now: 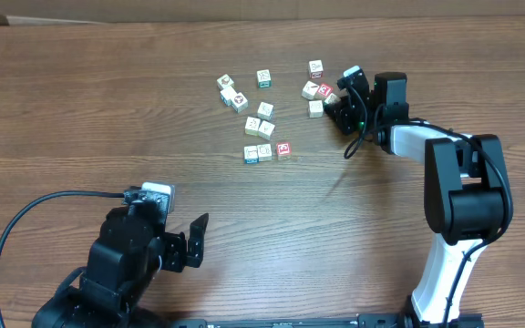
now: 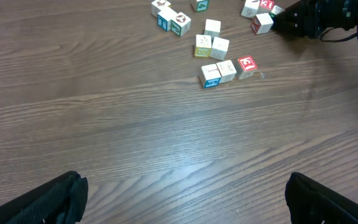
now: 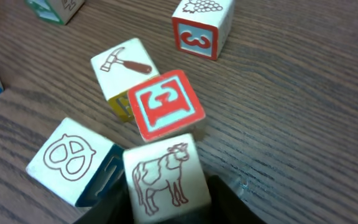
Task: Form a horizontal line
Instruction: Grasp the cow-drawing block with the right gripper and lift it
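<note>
Matt wooden cubes (image 1: 265, 152), grained wood table (image 1: 108, 109)

This looks like a robotics lab bench. A wood-grain desk (image 1: 80, 118) has two robot arms at its near edge, one black (image 1: 121, 264) and one black-and-white (image 1: 458, 182). A loose black cable (image 1: 21, 228) lies by the black arm, and small picture cubes (image 1: 264, 128) sit toward the desk's far edge.
</note>
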